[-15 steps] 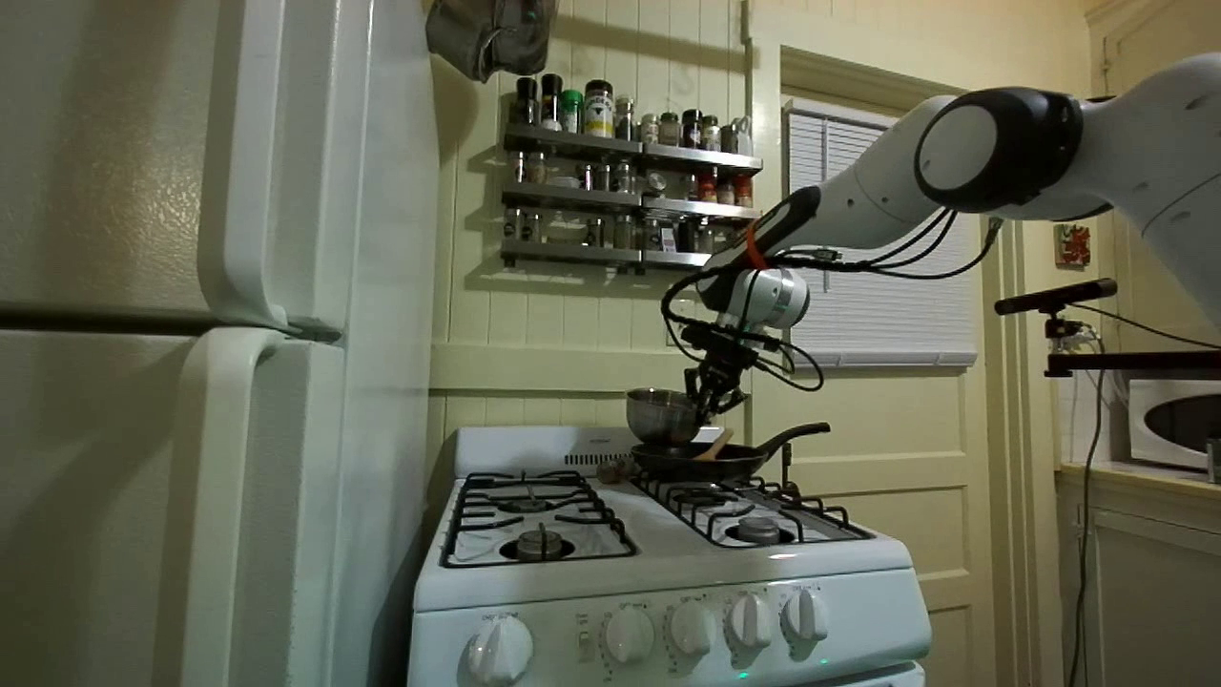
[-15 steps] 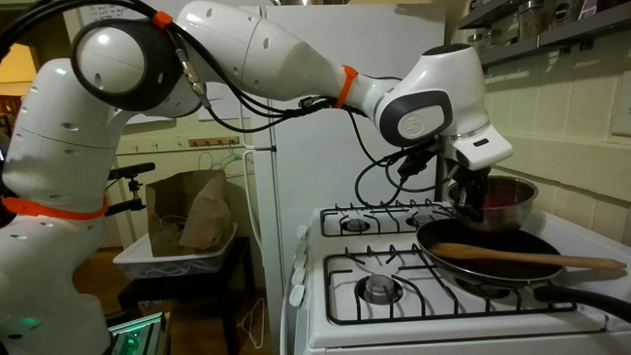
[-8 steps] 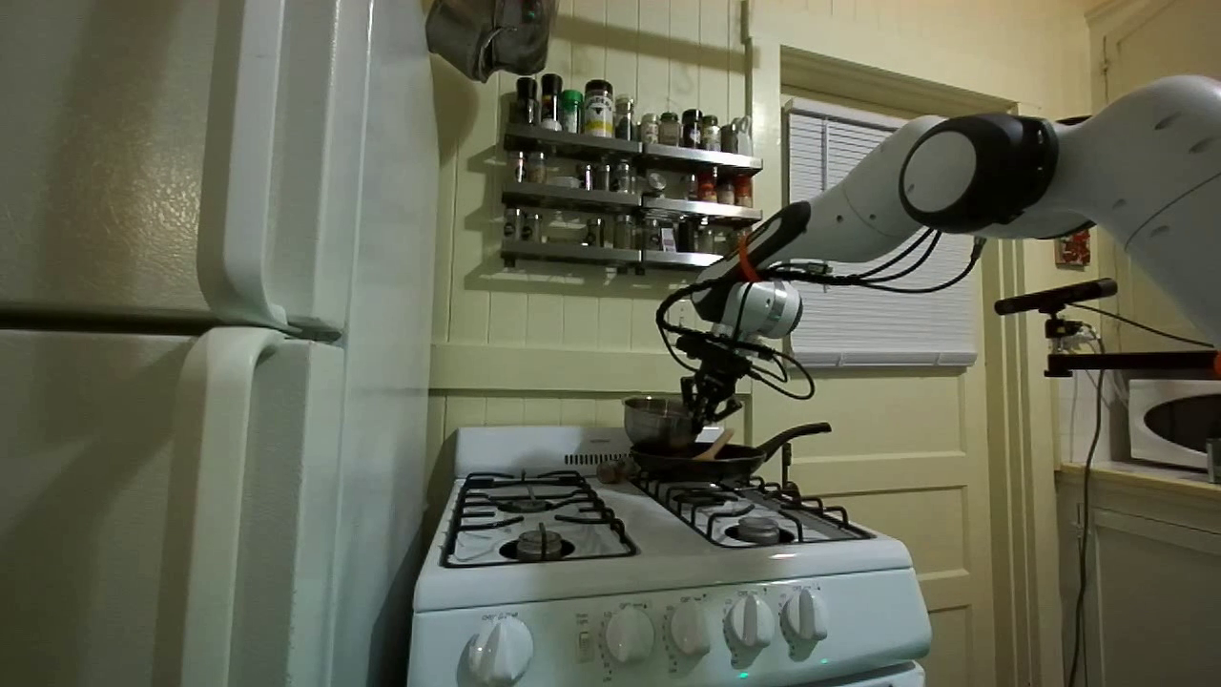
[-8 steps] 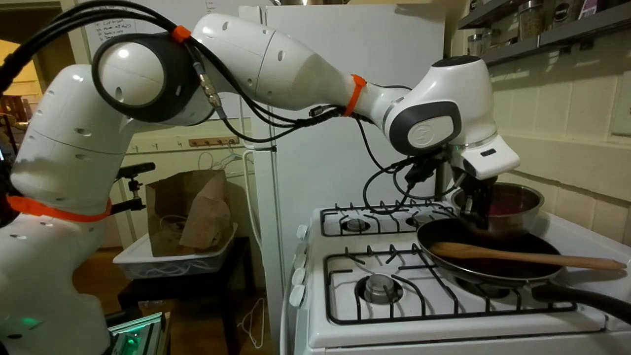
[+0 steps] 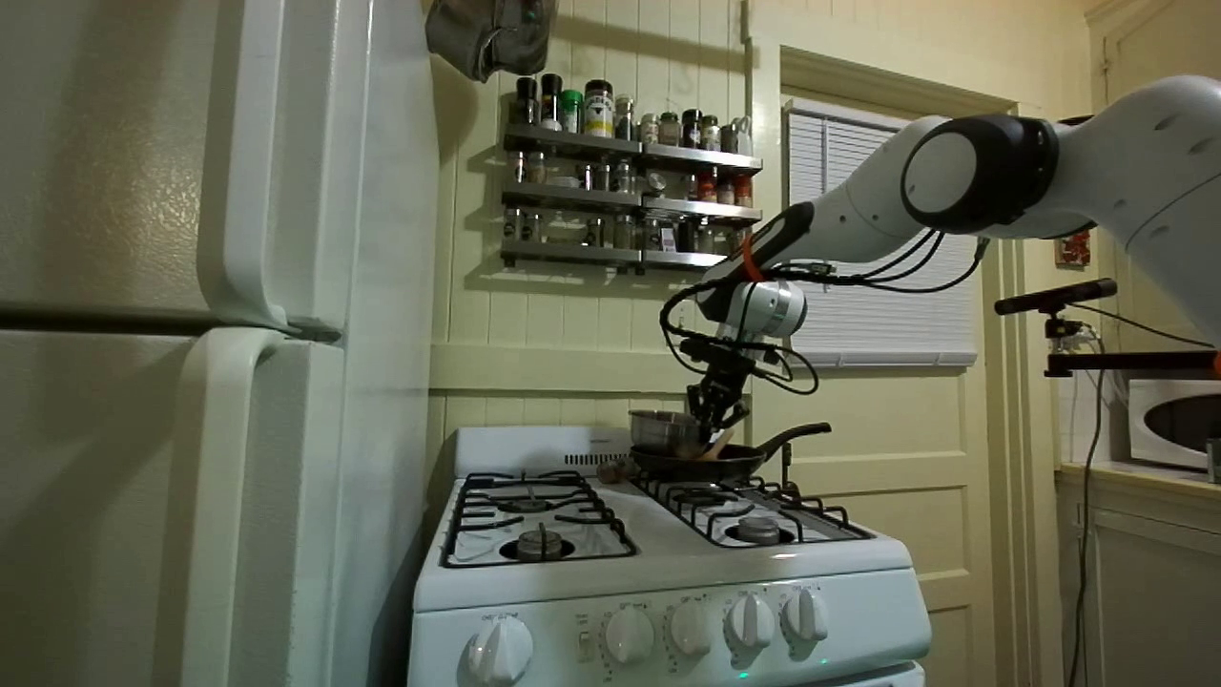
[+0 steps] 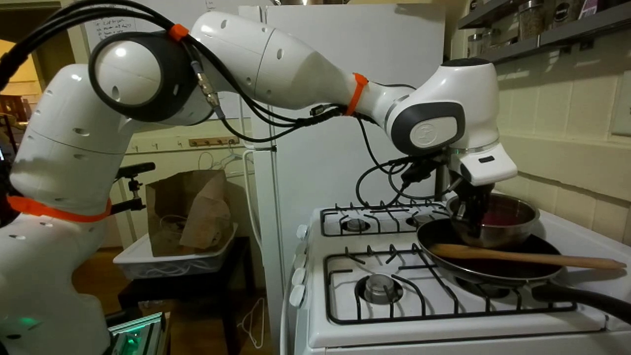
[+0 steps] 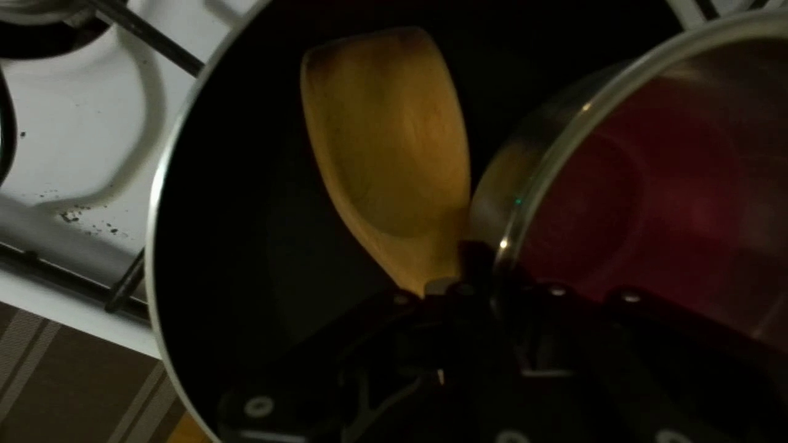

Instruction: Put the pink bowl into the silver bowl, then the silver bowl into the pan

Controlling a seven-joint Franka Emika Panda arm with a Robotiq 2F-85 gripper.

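A: Holding what?

B: Holding the silver bowl (image 6: 498, 235) by its rim with the claw (image 7: 503, 280). Squeezed narrow, astride the metal edge.

A: And for the pink bowl (image 7: 671, 203), look where?

B: Inside the silver bowl. Shows up there in the wrist view and in an exterior view. Count step one as done.

A: Lying which way from the claw?

B: Off to the right in the wrist view, toward the wall (image 6: 567, 118) in an exterior view. Gripped at one edge only, so likely to tilt if knocked. Round, so no long axis to match.

A: Over the pan (image 7: 246, 240)?

B: Yes, low down, on the side away from the handle (image 6: 586, 297). Looks roughly level in both exterior views. Can't confirm contact with the pan: hidden.

A: Watch out for what?

B: For the wooden spoon (image 7: 394, 135). Lies in the pan, just left of the silver bowl in the wrist view; touching or just apart, can't tell. Runs lengthwise out over the pan's edge, beside the handle, in an exterior view.

A: Next, then?

B: Best guess: shift the silver bowl away from the spoon, ease down, then spread the claw and lift straight up. Could end up tipped if let go on top of the spoon.
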